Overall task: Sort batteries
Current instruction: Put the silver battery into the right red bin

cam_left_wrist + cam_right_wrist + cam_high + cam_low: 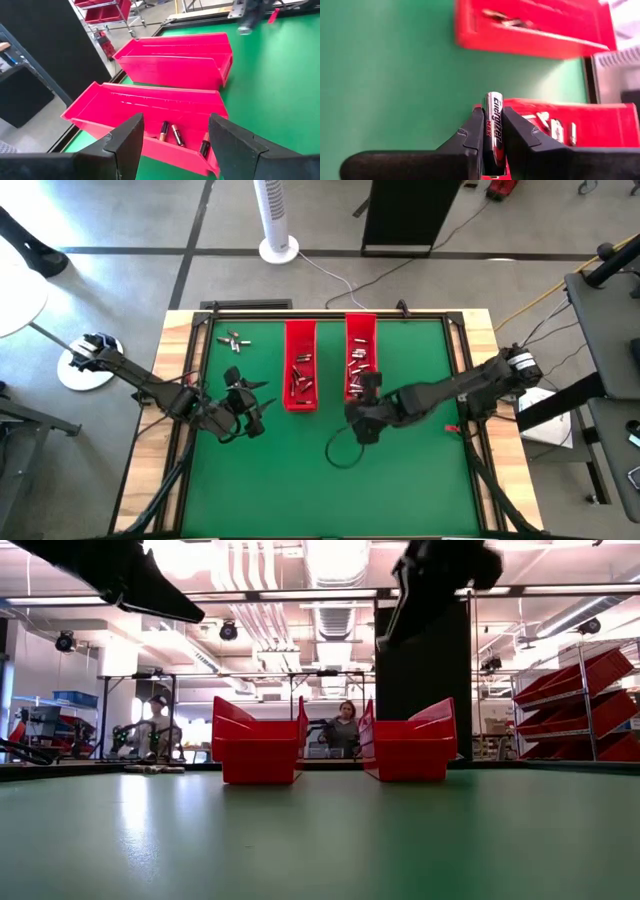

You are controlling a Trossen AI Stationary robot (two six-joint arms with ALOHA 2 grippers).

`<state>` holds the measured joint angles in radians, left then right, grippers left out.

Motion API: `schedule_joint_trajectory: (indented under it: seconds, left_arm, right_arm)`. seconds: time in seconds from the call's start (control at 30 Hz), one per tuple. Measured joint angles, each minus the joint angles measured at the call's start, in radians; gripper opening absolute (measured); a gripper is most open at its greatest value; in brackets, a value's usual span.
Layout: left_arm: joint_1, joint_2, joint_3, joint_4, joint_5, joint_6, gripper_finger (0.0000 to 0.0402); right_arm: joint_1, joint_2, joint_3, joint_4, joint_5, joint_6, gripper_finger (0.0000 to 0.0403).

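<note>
1. Right gripper (490,137) is clamped on a single silvery battery (493,125) (the label reads Energizer Max), which stands up between the two dark fingers (470,135).
2. Seen from above, that gripper (366,385) hangs over the near end of the right red tray (360,330), above the green counter (400,470).
3. Left gripper (175,145) has its fingers spread wide with nothing between them; in the overhead view it sits (250,412) over the counter just beside the near end of the left red tray (300,340).
4. Left tray holds a cluster of batteries (302,375) toward its near half; through the left wrist camera, three darker cells (172,135) lie in the tray, one of them by its end wall.
5. Right tray carries its own batch of silvery cells (358,360) around its middle.
6. A few loose batteries (233,340) lie on the counter near its far left corner, well apart from both trays.
7. A black loop of cable (342,452) hangs over the counter from the right arm.
8. Beyond the counter, a seated person (345,728) shows between the two trays in the low view.
</note>
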<state>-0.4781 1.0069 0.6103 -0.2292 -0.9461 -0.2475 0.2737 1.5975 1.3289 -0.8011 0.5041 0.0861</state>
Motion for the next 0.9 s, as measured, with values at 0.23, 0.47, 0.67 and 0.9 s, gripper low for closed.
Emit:
schedule_joint_trajectory:
  seconds: [0.23, 0.47, 0.67, 0.9]
  left_arm:
    - [-0.001, 0.002, 0.003, -0.005, 0.016, -0.004, 0.0201]
    - [0.000, 0.002, 0.003, -0.015, 0.015, -0.004, 0.0201]
    - [0.000, 0.002, 0.003, -0.023, 0.015, -0.004, 0.0201]
    - [0.000, 0.002, 0.003, -0.025, 0.015, -0.004, 0.0201]
  right_arm:
    - [-0.172, 0.017, -0.021, -0.063, -0.015, -0.100, 0.0040]
    - [-0.328, 0.069, -0.021, -0.050, -0.091, -0.214, 0.0040]
    - [-0.440, 0.119, -0.018, -0.015, -0.245, -0.284, 0.0040]
    - [-0.544, 0.165, -0.018, 0.012, -0.336, -0.345, 0.0041]
